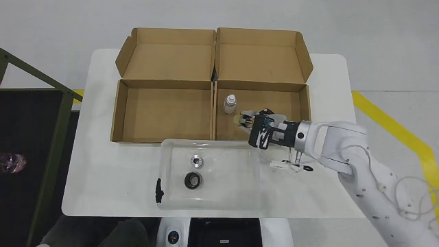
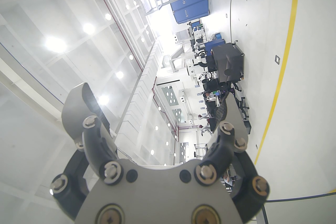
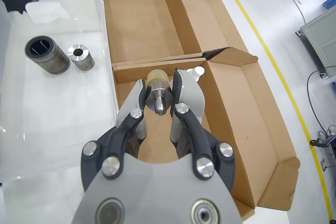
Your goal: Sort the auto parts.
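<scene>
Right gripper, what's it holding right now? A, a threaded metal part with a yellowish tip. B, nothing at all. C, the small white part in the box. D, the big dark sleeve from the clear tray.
A: the right gripper is shut on the threaded metal part, while the dark sleeve stands in the clear tray and the white part sits in the cardboard box.
</scene>
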Action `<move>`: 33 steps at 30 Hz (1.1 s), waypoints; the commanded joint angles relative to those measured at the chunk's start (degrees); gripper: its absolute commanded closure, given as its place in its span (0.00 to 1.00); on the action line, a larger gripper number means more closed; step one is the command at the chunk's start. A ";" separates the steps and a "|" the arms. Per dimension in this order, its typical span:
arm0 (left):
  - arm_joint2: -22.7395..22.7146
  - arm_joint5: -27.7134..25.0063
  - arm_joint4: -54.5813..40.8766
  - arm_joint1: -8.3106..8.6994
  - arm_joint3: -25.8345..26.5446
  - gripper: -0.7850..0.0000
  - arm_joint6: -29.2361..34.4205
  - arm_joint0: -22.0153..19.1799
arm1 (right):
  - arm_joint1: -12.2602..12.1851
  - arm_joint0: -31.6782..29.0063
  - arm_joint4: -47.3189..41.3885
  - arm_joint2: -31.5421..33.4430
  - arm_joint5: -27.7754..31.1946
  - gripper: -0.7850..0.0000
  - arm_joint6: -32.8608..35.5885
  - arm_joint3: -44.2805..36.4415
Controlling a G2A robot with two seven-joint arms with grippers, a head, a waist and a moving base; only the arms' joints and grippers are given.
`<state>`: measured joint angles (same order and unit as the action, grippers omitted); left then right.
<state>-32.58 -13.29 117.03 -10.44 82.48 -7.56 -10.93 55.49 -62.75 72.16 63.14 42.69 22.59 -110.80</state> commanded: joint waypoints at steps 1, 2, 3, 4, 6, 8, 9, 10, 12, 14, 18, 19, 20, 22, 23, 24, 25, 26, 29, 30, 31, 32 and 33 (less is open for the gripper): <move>0.00 0.00 0.00 0.00 0.00 0.00 0.00 0.00 | 0.19 1.41 -0.06 -0.79 0.32 1.00 1.53 1.32; 0.00 0.00 0.00 0.00 0.00 0.00 0.00 0.00 | 0.32 2.03 -0.35 -1.29 0.52 1.00 2.11 1.96; 0.00 0.00 0.00 0.00 0.00 0.00 0.00 0.00 | 0.44 2.68 -0.66 -1.74 0.66 1.00 2.77 2.70; 0.00 0.00 0.00 0.00 0.00 0.00 0.00 0.00 | 0.56 3.40 -0.63 -2.15 0.69 1.00 3.64 3.38; 0.00 0.00 0.00 0.00 0.00 0.00 0.00 0.00 | 0.81 4.84 -1.02 -3.05 1.06 1.00 5.07 4.79; 0.00 0.00 0.00 0.00 0.00 0.00 0.00 0.00 | 1.05 6.24 -1.38 -3.93 1.38 1.00 6.87 5.79; 0.00 0.00 0.00 0.00 0.00 0.00 0.00 0.00 | 1.18 6.89 -1.73 -4.34 1.52 1.00 7.61 6.34; 0.00 0.00 0.00 0.00 0.00 0.00 0.00 0.00 | 1.29 7.55 -1.75 -4.72 1.56 1.00 8.60 6.98; 0.00 0.00 0.00 0.00 0.00 0.00 0.00 0.00 | 1.52 8.80 -2.21 -5.59 2.03 1.00 10.19 8.27; 0.00 0.00 0.00 0.00 0.00 0.00 0.00 0.00 | 1.78 10.22 -2.14 -6.51 2.28 1.00 12.11 9.50; 0.00 0.00 0.00 0.00 0.00 0.00 0.00 0.00 | 2.43 12.96 -2.54 -8.63 2.31 1.00 15.22 12.26; 0.00 0.00 0.00 0.00 0.00 0.00 0.00 0.00 | 2.63 13.57 -2.69 -9.29 2.36 1.00 15.71 13.01; 0.00 0.00 0.00 0.00 0.00 0.00 0.00 0.00 | 2.82 14.27 -2.36 -9.97 2.32 1.00 16.52 13.66; 0.00 0.00 0.00 0.00 0.00 0.00 0.00 0.00 | 3.26 15.47 -2.56 -11.30 2.13 1.00 17.42 14.96; 0.00 0.00 0.00 0.00 0.00 0.00 0.00 0.00 | 3.48 16.23 -1.98 -12.00 1.97 1.00 18.41 15.53; 0.00 0.00 0.00 0.00 0.00 0.00 0.00 0.00 | 3.72 16.84 -1.99 -12.67 1.77 1.00 18.81 16.09; 0.00 0.00 0.00 0.00 0.00 0.00 0.00 0.00 | 3.96 17.42 -2.14 -13.29 1.66 1.00 19.09 16.80; 0.00 0.00 0.00 0.00 0.00 0.00 0.00 0.00 | 4.19 18.04 -2.04 -13.92 1.56 1.00 19.57 17.50; 0.00 0.00 0.00 0.00 0.00 0.00 0.00 0.00 | 4.88 19.54 -1.95 -15.63 1.06 1.00 20.42 19.29; 0.00 0.00 0.00 0.00 0.00 0.00 0.00 0.00 | 5.09 19.94 -1.96 -16.12 0.86 1.00 20.57 19.83; 0.00 0.00 0.00 0.00 0.00 0.00 0.00 0.00 | 5.28 20.34 -1.77 -16.59 0.68 1.00 20.97 20.29; 0.00 0.00 0.00 0.00 0.00 0.00 0.00 0.00 | 5.46 20.69 -1.54 -17.06 0.49 1.00 21.48 20.67; 0.00 0.00 0.00 0.00 0.00 0.00 0.00 0.00 | 5.64 20.97 -1.55 -17.43 0.30 0.98 21.60 21.03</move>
<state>-32.58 -13.29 117.03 -10.44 82.48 -7.56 -10.93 60.97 -42.06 70.56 46.08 43.18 43.97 -90.11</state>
